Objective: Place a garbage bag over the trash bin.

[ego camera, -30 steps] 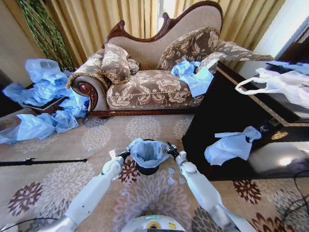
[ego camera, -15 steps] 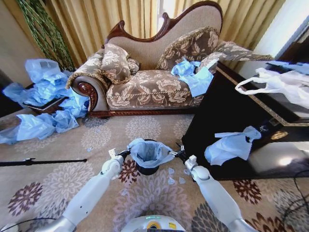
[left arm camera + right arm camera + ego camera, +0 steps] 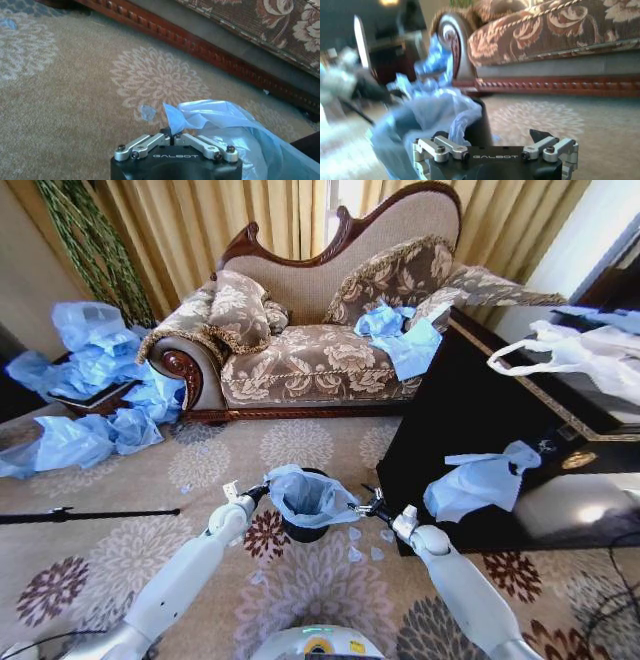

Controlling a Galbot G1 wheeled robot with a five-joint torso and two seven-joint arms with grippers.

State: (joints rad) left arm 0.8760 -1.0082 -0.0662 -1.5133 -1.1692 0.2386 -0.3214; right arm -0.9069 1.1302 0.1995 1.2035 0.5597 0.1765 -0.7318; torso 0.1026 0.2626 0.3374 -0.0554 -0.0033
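The small black trash bin [image 3: 303,530] stands on the carpet in front of me, and the light-blue garbage bag [image 3: 306,493] sits in its mouth with its rim crumpled above the opening. My left gripper [image 3: 259,494] is at the bin's left side, shut on the bag's edge [image 3: 200,112]. My right gripper [image 3: 369,507] is just to the right of the bin, open, with nothing between its fingers. In the right wrist view the bag [image 3: 427,120] and bin [image 3: 479,125] lie just ahead of the spread gripper [image 3: 489,134].
A patterned sofa [image 3: 310,360] stands behind the bin. A dark table [image 3: 470,430] on the right carries a loose blue bag [image 3: 480,480] and a white handled bag [image 3: 580,350]. More blue bags [image 3: 90,380] are piled at the left. A black rod [image 3: 80,515] lies on the carpet.
My right gripper has opened and moved to the right, with one finger still at the bag's right rim. The left gripper keeps its hold and has shifted slightly up.
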